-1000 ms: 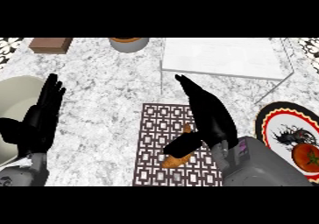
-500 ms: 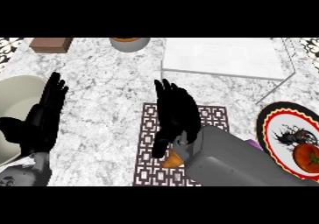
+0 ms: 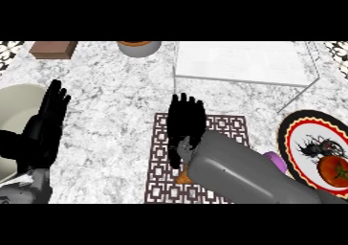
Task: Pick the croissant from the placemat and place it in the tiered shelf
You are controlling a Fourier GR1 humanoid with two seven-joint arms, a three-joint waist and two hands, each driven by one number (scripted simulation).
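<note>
The task is at its very start: the croissant (image 3: 184, 178) lies on the placemat (image 3: 160, 168) at the counter's near edge, almost wholly hidden under the right hand (image 3: 187, 125), with only an orange tip showing. That hand lies flat over it, fingers straight, nothing gripped yet. The grasp, lift and carry to the white shelf (image 3: 240, 63) at the far edge remain; the left hand (image 3: 48, 119) rests open at the left.

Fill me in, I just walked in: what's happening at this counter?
The robot's right hand is spread flat over the croissant on the placemat, hiding most of it; it has not been lifted. The left hand rests open at the left. The tiered shelf stands behind the placemat.
</note>
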